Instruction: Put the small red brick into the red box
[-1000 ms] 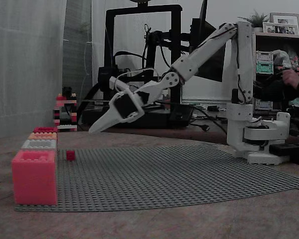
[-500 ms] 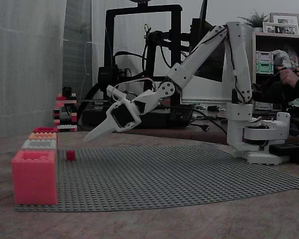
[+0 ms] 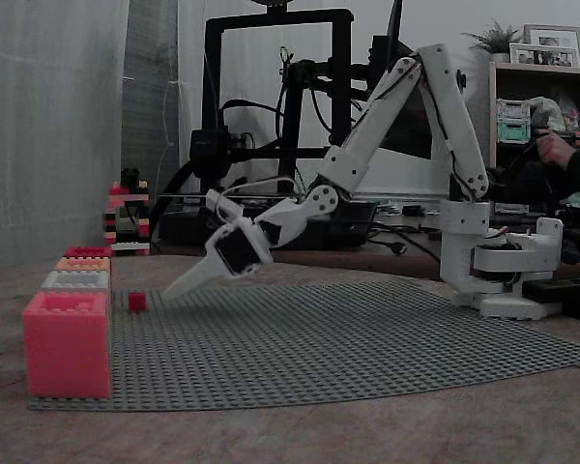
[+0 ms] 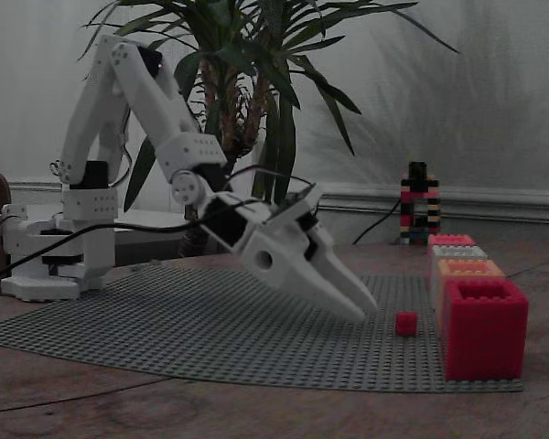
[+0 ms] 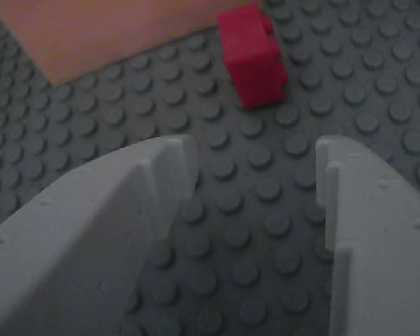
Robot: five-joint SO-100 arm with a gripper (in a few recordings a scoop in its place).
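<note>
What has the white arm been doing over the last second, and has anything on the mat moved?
The gripper has swung down and leftward toward the small red brick, and now hangs open just short of it. Nothing was grasped or released. The brick, the row of boxes and the grey mat stayed put.

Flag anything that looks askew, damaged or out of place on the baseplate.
One thing stands out. The small red brick lies on its side on the studded baseplate beside the row of boxes, with the open gripper just short of it.
</note>
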